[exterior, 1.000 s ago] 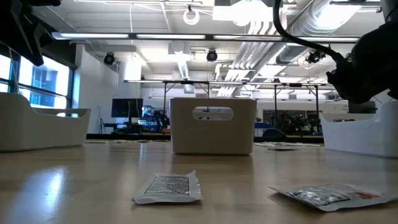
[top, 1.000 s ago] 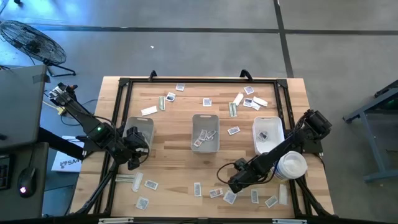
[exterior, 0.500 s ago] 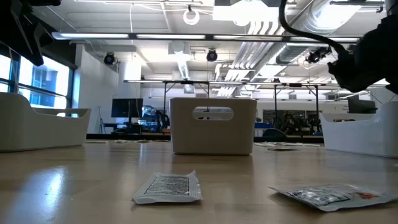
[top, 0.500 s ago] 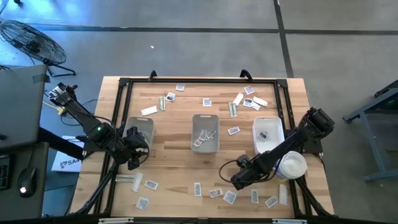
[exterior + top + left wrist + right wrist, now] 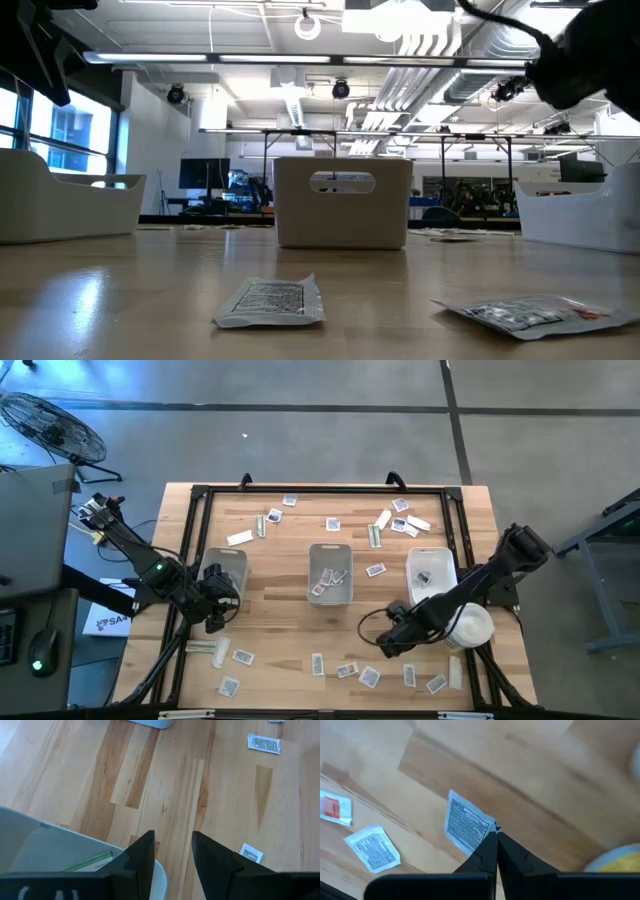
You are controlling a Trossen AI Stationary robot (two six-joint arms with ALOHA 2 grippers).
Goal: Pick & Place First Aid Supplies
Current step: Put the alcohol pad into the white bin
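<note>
Small flat packets of first aid supplies lie scattered along the table's near edge (image 5: 345, 670) and far edge (image 5: 400, 520). My right gripper (image 5: 388, 644) hangs above the near-right group, next to the round white tub (image 5: 467, 628), shut on a white sachet with dark print (image 5: 465, 822). Two more sachets (image 5: 372, 847) lie flat on the wood below it. My left gripper (image 5: 172, 852) stands open at the near end of the grey tray (image 5: 225, 570), nothing between its fingers. A green-white strip (image 5: 90, 864) lies in that tray. My right gripper pinches the printed sachet by one corner (image 5: 491, 827) between the tips of its two fingers. The fingers come from above, pointing down. The sachet sticks out sideways from the tips, tilted and clear of the table.
A grey tray (image 5: 330, 572) with a few packets stands at the table's middle, a white tray (image 5: 430, 575) at the right. In the low view a sachet (image 5: 270, 300) and another packet (image 5: 530, 313) lie flat on the near table. Bare wood lies between the trays.
My right gripper has risen and drifted toward the table's right and far side, away from the near-edge packets. In the low view its dark bulk has climbed toward the top right corner.
</note>
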